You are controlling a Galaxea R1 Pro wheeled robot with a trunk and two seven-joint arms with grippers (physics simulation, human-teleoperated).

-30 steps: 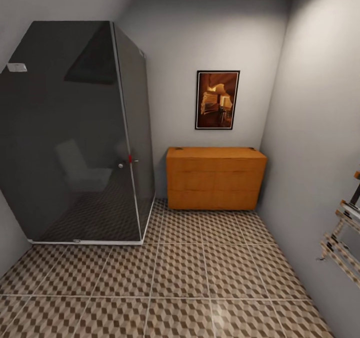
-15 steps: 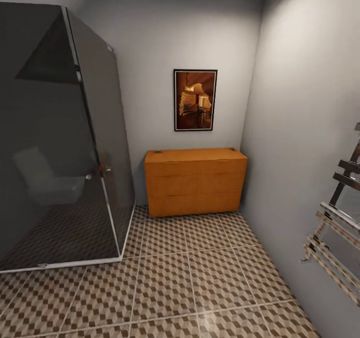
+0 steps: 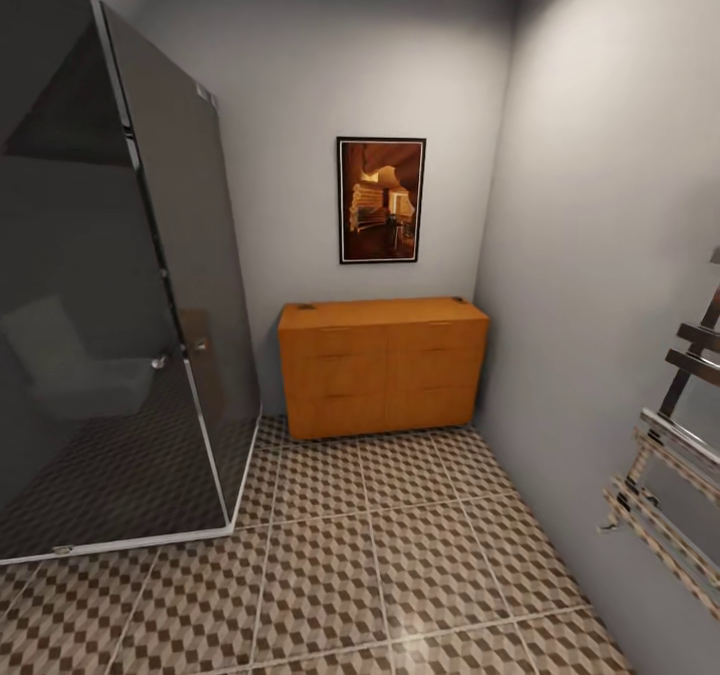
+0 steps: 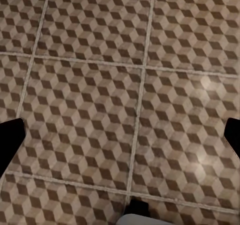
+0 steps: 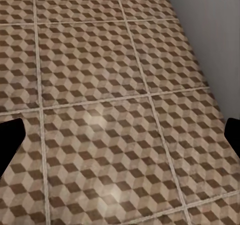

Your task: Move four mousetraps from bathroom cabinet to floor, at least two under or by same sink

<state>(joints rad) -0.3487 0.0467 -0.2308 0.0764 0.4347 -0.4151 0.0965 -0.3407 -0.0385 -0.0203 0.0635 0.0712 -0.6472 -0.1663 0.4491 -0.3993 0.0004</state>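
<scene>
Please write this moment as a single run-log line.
phase: approaching cabinet | cabinet: closed, against far wall | bathroom floor: bare tiles ahead | left gripper: open, empty | right gripper: open, empty

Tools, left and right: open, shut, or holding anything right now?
Left tool: open, empty, fingertips wide apart above the cube-patterned brown-and-beige tiled floor.
Right tool: open, empty, above the same tiles.
</scene>
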